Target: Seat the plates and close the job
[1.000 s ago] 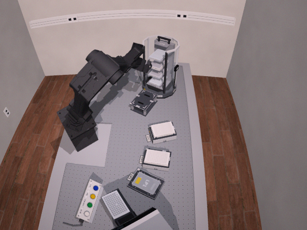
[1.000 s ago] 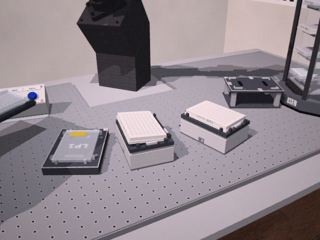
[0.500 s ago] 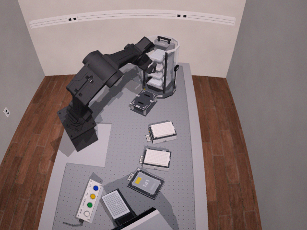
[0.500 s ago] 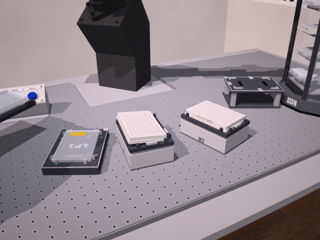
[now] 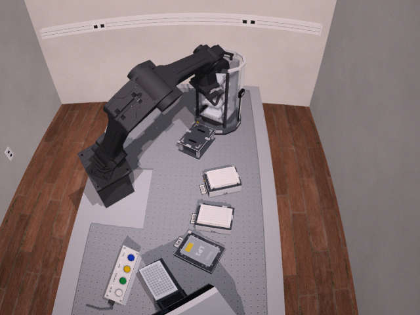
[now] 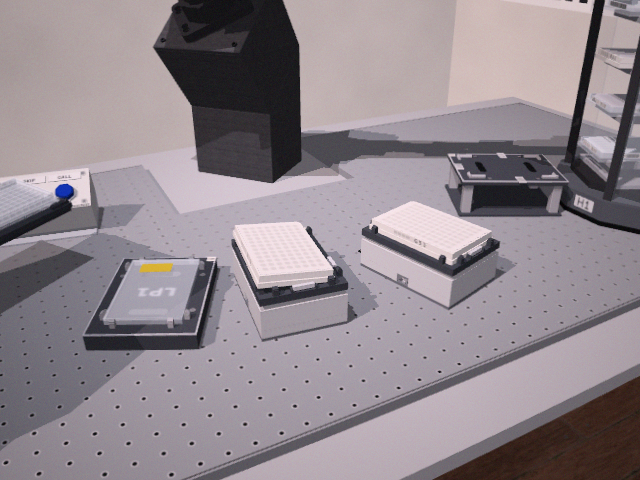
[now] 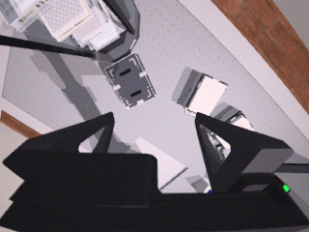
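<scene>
My gripper (image 5: 212, 96) is open and empty, held high against the front of the plate hotel H1 (image 5: 220, 98); in the wrist view the fingers stand wide apart above the deck. H1's stacked white plates show at the wrist view's top left (image 7: 72, 21), and its lower shelves show in the exterior view (image 6: 604, 147). The arm hides H1's upper shelves in the top view. The recovery nest N6 (image 5: 196, 138) (image 7: 130, 82) is bare. Two shakers each carry a white plate: the far one (image 6: 431, 235) and the near one (image 6: 281, 253), whose plate sits skewed and tilted on its locators.
The lid park LP1 (image 6: 149, 299) holds a grey lid with a yellow patch. The sealer SEAL's plate (image 5: 157, 279) lies bare at the front. The operator panel PANEL (image 5: 123, 274) shows blue, yellow, green and white keys. The arm's base (image 6: 242, 93) stands behind the shakers.
</scene>
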{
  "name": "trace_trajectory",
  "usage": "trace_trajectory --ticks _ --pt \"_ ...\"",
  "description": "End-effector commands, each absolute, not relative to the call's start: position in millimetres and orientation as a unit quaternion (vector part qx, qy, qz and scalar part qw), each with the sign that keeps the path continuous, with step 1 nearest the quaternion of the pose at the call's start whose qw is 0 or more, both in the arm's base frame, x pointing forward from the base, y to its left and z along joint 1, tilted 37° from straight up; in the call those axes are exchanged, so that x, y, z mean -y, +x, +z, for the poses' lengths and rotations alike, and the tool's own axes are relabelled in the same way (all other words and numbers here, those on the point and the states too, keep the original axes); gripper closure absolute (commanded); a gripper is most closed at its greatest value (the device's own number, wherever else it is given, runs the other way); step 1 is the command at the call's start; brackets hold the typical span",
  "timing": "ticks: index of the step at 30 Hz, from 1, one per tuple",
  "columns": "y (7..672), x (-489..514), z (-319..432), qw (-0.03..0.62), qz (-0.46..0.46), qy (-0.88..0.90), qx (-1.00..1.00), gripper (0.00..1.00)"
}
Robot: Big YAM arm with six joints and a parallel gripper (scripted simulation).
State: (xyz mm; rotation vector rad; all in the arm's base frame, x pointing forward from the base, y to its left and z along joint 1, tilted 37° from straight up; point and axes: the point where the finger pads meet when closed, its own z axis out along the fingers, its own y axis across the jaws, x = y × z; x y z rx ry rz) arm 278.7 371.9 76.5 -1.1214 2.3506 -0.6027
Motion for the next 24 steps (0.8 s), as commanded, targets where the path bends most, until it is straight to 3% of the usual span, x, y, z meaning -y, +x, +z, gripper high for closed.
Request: trace_trajectory --ticks 1,5,24 --pt "295 -375 91 0.208 -0.234 -0.331 -0.890 0.00" --pt "303 -366 98 0.171 -0.262 -0.286 -0.905 0.00" --pt "324 -315 132 0.172 -0.267 -0.273 -0.908 0.00"
